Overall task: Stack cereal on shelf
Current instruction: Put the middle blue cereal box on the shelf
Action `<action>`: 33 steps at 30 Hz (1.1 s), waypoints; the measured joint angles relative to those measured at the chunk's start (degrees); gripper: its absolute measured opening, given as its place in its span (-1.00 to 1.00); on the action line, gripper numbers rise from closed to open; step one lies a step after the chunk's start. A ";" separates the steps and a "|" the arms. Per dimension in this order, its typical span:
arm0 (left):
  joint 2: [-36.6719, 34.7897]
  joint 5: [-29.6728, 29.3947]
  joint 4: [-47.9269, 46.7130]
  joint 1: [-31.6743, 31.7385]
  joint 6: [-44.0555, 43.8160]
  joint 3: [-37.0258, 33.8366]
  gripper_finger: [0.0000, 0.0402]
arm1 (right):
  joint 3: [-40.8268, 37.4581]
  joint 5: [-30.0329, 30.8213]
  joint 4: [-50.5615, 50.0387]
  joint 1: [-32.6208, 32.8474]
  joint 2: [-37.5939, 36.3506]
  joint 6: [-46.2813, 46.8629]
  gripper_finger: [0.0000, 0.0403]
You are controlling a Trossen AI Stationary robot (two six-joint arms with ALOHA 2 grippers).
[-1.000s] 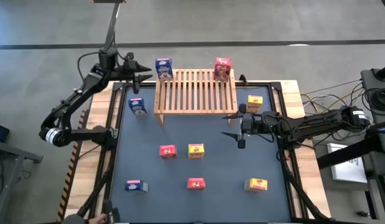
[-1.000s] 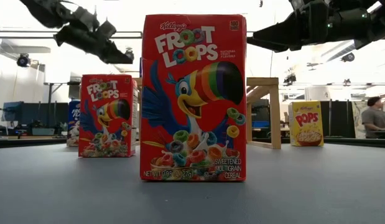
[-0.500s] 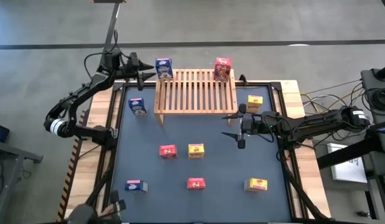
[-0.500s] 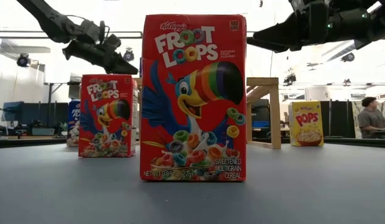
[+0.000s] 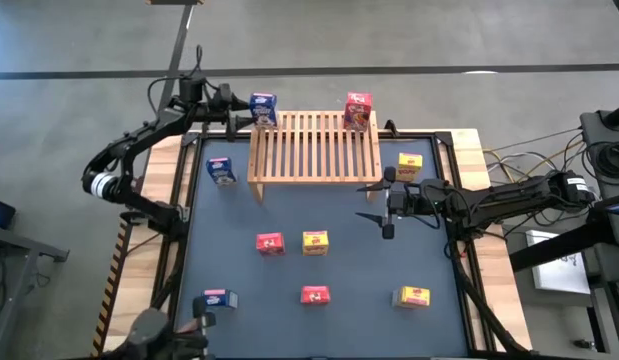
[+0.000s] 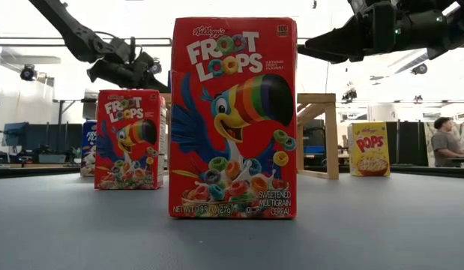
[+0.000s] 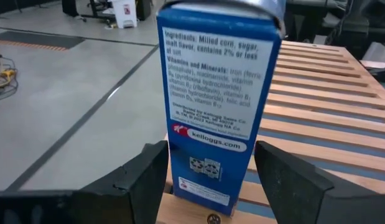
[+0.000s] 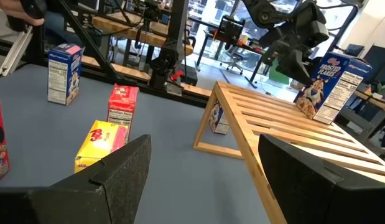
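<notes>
- The left gripper (image 5: 241, 118) is at the rack's far-left corner, about eleven o'clock on the table. Its fingers (image 7: 139, 180) stand spread on either side of a blue cereal box (image 5: 263, 108), with a gap showing on both sides, so the box looks let go, not squeezed.
- That blue box stands upright on the slats of the wooden rack (image 5: 314, 150). A red box (image 5: 357, 110) stands at the far-right corner, around one o'clock.
- The right gripper (image 5: 375, 201) waits with its fingers wide apart and empty, at three o'clock, just off the rack's right leg.
- Seven boxes sit on the dark table (image 5: 239, 270): a blue one (image 5: 221, 171) at nine o'clock beside the rack, a yellow one (image 5: 410, 164) at two o'clock, the others toward six.
- Judgement: these are light, stiff cardboard boxes with smooth printed sides, easy to tip or dent. Best pinched across the narrow faces near mid-height, gently, and kept upright.
</notes>
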 joint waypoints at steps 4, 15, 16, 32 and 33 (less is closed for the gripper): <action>0.06 0.04 -0.09 -0.28 -0.35 0.00 0.11 | 0.00 0.24 0.02 0.00 0.00 -0.07 0.42; -0.12 -0.46 0.35 -2.60 -0.60 -0.02 0.11 | 0.00 1.51 -0.04 0.00 0.00 -0.18 0.42; -0.12 -0.73 0.67 -2.76 -0.65 -0.02 0.10 | 0.00 1.51 -0.02 0.00 0.00 -0.13 0.42; -0.18 -2.06 1.68 -4.12 -2.14 0.63 -0.02 | 0.00 1.48 0.00 0.00 0.00 -0.02 0.42; -0.18 -2.12 1.68 -4.30 -2.14 0.63 -0.02 | 0.00 1.46 0.00 0.00 0.00 0.00 0.42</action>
